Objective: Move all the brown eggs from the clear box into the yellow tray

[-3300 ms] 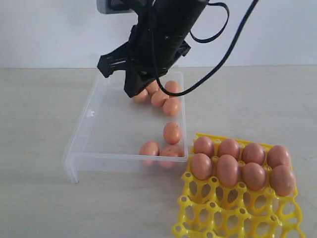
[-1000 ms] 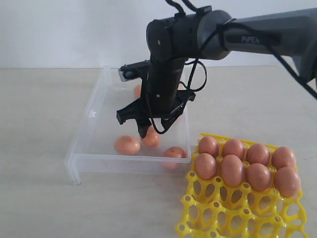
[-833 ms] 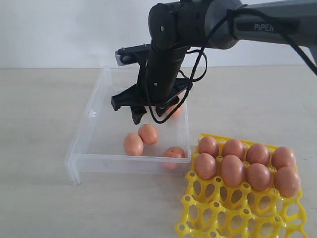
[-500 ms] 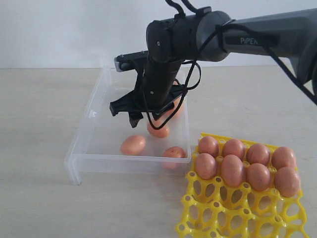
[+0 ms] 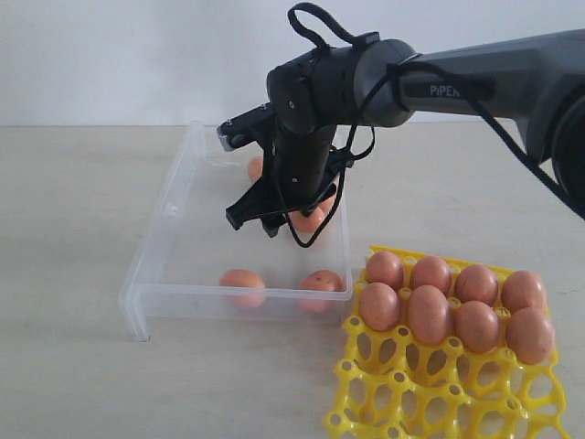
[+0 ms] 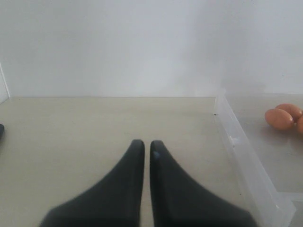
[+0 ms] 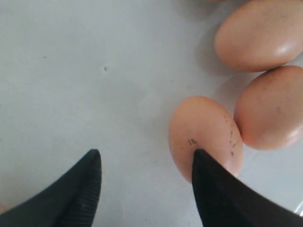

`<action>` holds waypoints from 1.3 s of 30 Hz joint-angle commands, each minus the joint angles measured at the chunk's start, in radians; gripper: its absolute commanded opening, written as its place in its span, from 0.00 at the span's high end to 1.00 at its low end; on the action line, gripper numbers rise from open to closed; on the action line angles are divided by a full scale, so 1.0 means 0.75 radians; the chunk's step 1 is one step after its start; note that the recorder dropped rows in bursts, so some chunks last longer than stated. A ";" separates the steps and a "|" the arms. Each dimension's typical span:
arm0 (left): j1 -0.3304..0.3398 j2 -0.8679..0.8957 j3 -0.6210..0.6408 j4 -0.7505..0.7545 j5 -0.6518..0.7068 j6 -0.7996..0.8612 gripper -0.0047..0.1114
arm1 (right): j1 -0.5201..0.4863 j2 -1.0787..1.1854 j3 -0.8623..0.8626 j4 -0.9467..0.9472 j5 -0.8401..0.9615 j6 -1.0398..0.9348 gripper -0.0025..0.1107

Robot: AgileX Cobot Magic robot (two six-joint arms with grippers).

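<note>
The clear box (image 5: pixel 174 206) lies left of centre, and the yellow tray (image 5: pixel 439 402) at the front right holds several brown eggs (image 5: pixel 428 311) in its back two rows. Two eggs (image 5: pixel 241 281) rest against the box's front wall; others (image 5: pixel 308 221) lie partly hidden behind the right arm. My right gripper (image 5: pixel 260 222) hangs open low inside the box. In the right wrist view my right gripper (image 7: pixel 147 158) has one fingertip (image 7: pixel 203 163) over an egg (image 7: pixel 203 132), which lies outside the gap. My left gripper (image 6: pixel 143 144) is shut on nothing, over bare table beside the box wall (image 6: pixel 241 156).
Beige tabletop (image 5: pixel 73 183) surrounds the box, with a white wall behind. The front rows of the tray's cups (image 5: pixel 411 412) hold nothing. Black cables (image 5: pixel 315 23) loop off the right arm above the box.
The right gripper has moved about inside the box, ending low in its middle right. Loose eggs have rolled; one now rests at the front wall beside the other.
</note>
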 commanded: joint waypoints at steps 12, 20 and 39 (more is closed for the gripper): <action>-0.001 -0.005 0.005 0.002 -0.006 0.000 0.92 | -0.003 0.048 0.004 -0.244 -0.054 -0.035 0.53; -0.001 -0.005 0.005 0.002 -0.006 0.000 0.92 | -0.003 0.105 0.004 -0.244 -0.108 0.059 0.53; -0.001 -0.005 0.005 0.002 -0.006 0.000 0.92 | 0.099 -0.048 0.004 0.264 -0.409 0.199 0.98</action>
